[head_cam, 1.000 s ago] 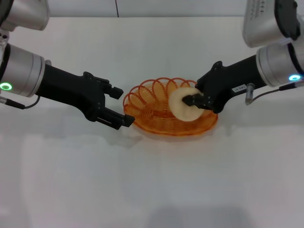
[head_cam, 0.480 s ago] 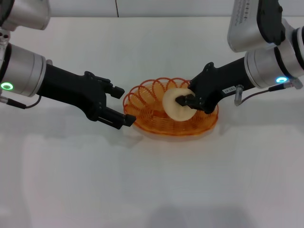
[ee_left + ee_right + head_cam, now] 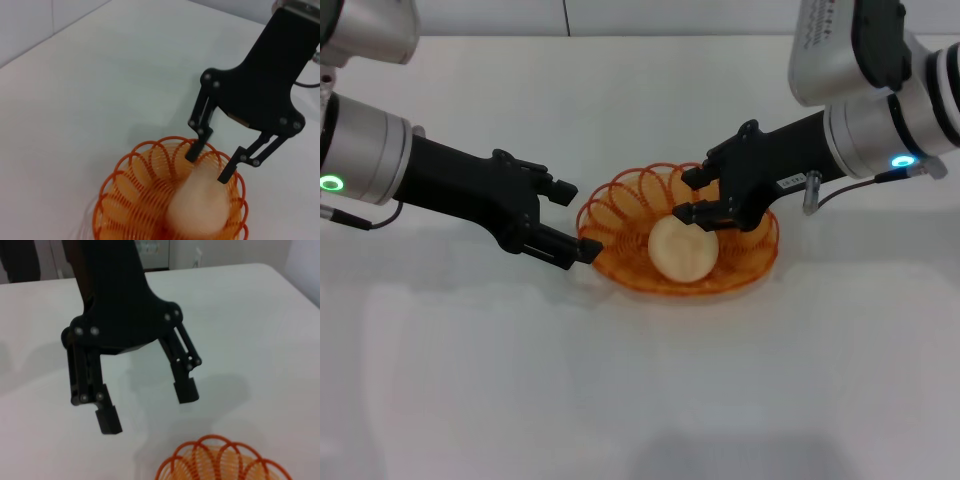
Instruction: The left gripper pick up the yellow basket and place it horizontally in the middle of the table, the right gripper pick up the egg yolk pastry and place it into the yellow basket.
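Over the basket's far right side, we saw the right gripper (image 3: 691, 195) with its fingers spread and nothing between them, its tips just above the egg yolk pastry (image 3: 681, 249). In the left wrist view its two fingertips (image 3: 192, 152) stood on either side of the pastry's upper edge. We found the pastry lying inside the yellow basket (image 3: 620, 210), toward the near rim. We saw the basket resting flat near the middle of the bench (image 3: 640, 380). At the basket's left edge we noted the left gripper (image 3: 576, 220), its fingers also spread and empty, the lower fingertip close beside the rim.
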